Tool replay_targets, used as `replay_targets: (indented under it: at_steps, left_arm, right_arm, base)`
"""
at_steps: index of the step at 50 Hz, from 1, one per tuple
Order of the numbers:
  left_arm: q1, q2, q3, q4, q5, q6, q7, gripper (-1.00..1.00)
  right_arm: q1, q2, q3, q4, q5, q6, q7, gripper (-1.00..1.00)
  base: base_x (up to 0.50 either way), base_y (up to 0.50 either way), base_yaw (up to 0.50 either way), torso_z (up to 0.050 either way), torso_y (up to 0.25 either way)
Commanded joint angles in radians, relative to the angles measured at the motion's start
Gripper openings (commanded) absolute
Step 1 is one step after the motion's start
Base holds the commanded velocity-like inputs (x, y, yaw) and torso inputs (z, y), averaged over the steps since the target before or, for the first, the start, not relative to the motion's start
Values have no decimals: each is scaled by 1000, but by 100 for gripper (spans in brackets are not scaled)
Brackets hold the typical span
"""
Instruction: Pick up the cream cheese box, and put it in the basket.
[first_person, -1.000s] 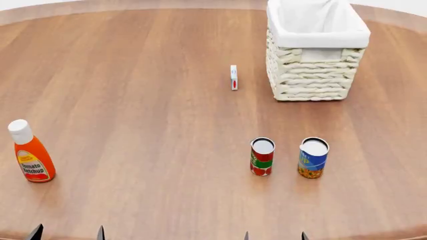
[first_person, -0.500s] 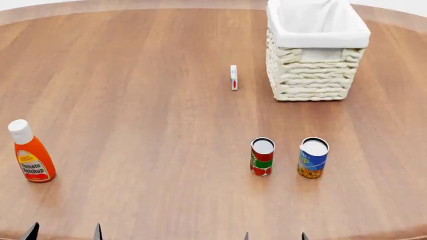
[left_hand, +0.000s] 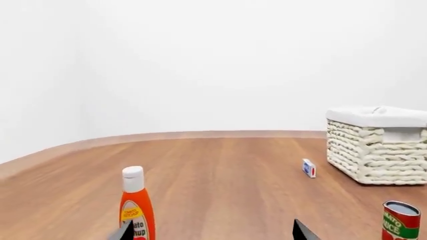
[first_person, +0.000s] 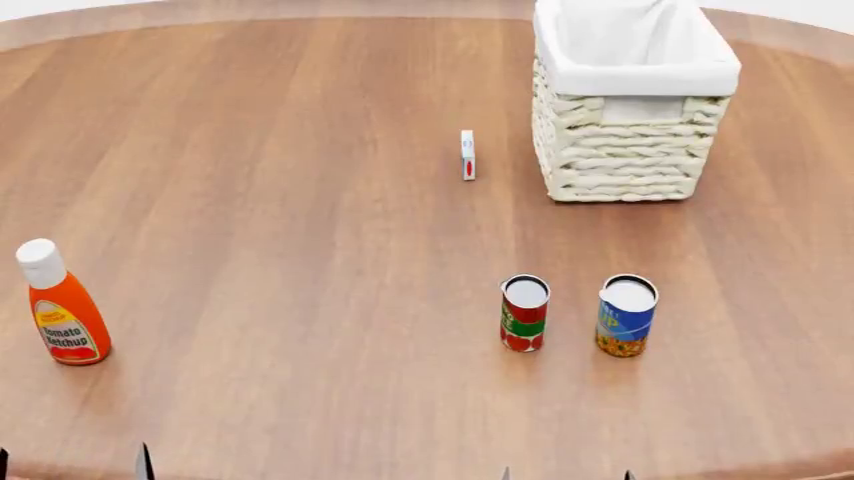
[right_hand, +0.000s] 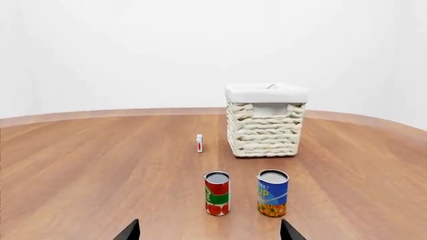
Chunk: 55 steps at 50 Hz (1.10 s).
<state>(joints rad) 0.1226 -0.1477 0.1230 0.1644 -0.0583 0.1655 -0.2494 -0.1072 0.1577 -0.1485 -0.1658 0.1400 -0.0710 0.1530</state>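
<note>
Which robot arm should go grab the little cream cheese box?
Probably the right. The cream cheese box stands right of centre, beside the basket, nearer the right gripper than the left gripper. Both jaws are open and empty.

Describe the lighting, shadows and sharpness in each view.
Head view: even light, sharp, only faint shadows beneath the cans and ketchup bottle. Left wrist view: sharp, basket cut off at the edge. Right wrist view: flat white backdrop, cream cheese box small but crisp.
</note>
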Motion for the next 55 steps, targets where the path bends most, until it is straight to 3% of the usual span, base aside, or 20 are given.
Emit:
replay_targets:
  at_steps: [1, 18, 37, 55]
  left_arm:
    - [21, -9, 3, 25, 11, 23, -25, 100]
    - [30, -19, 16, 36, 26, 36, -51, 100]
    - [6, -27, 28, 12, 14, 24, -63, 100]
    - [-3, -35, 46, -9, 13, 30, -72, 100]
  right_arm:
    - [-17, 10, -7, -22, 5, -15, 9, 100]
    - [-20, 19, -20, -16, -3, -44, 24, 100]
    - [-17, 29, -50, 4, -34, -69, 36, 100]
    - [-13, 33, -77, 30, -81, -83, 67, 100]
  base:
    - [0, 0, 0, 0, 0]
    - [19, -42, 0, 0, 0]
    - [145, -362, 0, 0, 0]
    - [360, -360, 0, 0, 0]
